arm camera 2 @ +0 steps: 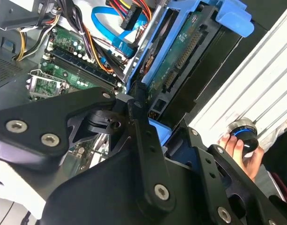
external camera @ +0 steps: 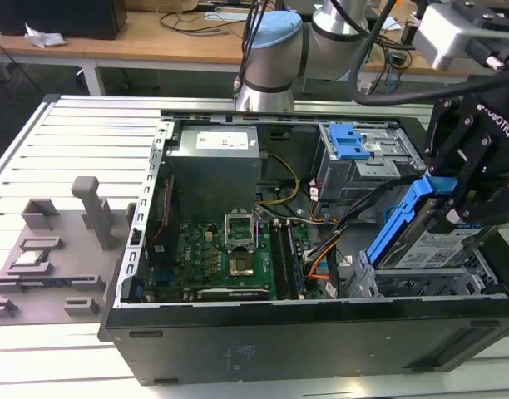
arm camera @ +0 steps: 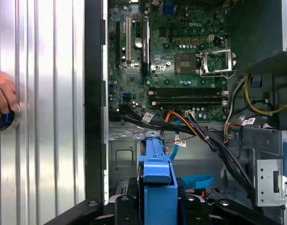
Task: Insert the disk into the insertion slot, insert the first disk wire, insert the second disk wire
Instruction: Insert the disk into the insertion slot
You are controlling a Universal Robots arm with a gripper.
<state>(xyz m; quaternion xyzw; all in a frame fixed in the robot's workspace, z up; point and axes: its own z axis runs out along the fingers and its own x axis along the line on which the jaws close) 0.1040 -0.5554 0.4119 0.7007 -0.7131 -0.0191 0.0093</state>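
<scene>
My black gripper [external camera: 456,209] clamps the blue-framed silver hard drive [external camera: 427,246], which sits tilted over the perforated silver drive cage bay [external camera: 421,287]. I judge that tilt could jam its corner on the bay's rim.

Metal disk [external camera: 433,248], seemingly glossy plastic carrier [external camera: 402,218]

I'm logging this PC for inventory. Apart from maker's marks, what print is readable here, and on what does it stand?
Label on the power supply: too small to read.
Label on the disk: too small to read.
White cable tags: too small to read.
Lettering on the end effector and the motherboard: maker's marks only, not quoted.
Nothing else reads.
</scene>
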